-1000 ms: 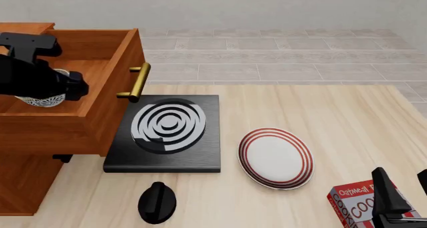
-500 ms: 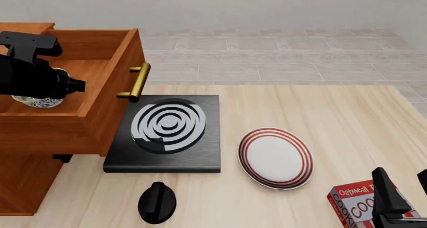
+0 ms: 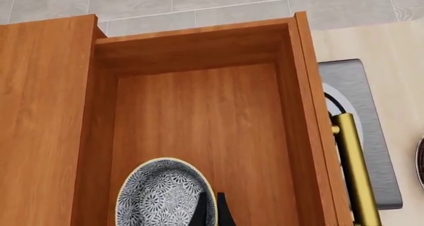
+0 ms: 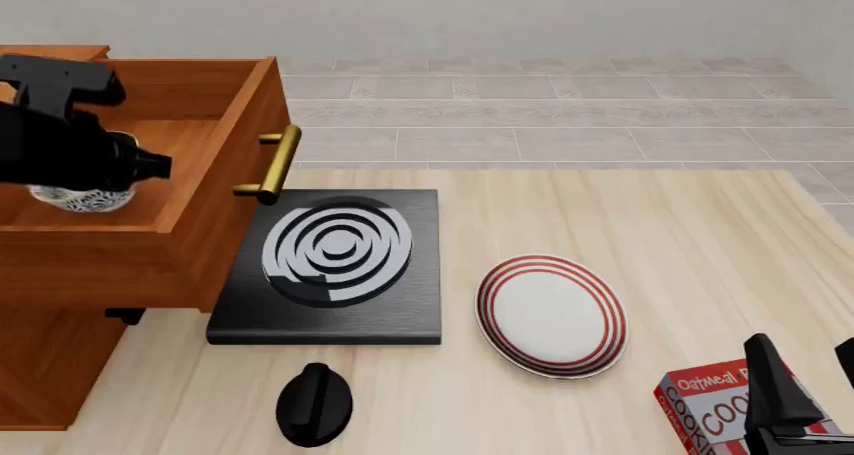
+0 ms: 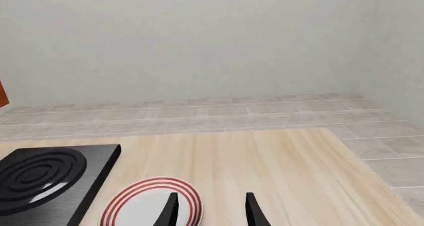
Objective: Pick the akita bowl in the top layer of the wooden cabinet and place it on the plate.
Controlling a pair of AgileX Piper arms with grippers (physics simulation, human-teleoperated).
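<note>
The wooden cabinet (image 4: 54,355) stands at the left with its top layer (image 4: 200,225) pulled out over the table. Inside the drawer is the akita bowl (image 3: 162,193), white with a fine dark net pattern; in the front view the akita bowl (image 4: 80,197) peeks out under my black left arm (image 4: 67,145). My left gripper (image 3: 210,208) is shut on the bowl's rim, one finger on each side. The plate (image 4: 551,315), white with red rings, lies on the table right of centre. My right gripper (image 5: 212,211) is open and empty, low at the front right, pointing over the plate (image 5: 149,206).
A black square slab with white spiral rings (image 4: 334,265) lies between the cabinet and the plate, partly under the drawer's brass handle (image 4: 274,165). A black knob-shaped object (image 4: 314,405) sits in front of it. A red cookie box (image 4: 714,410) stands by my right gripper.
The left arm dipped into the drawer, then rose a little with the bowl in its fingers. The right arm has not moved.
</note>
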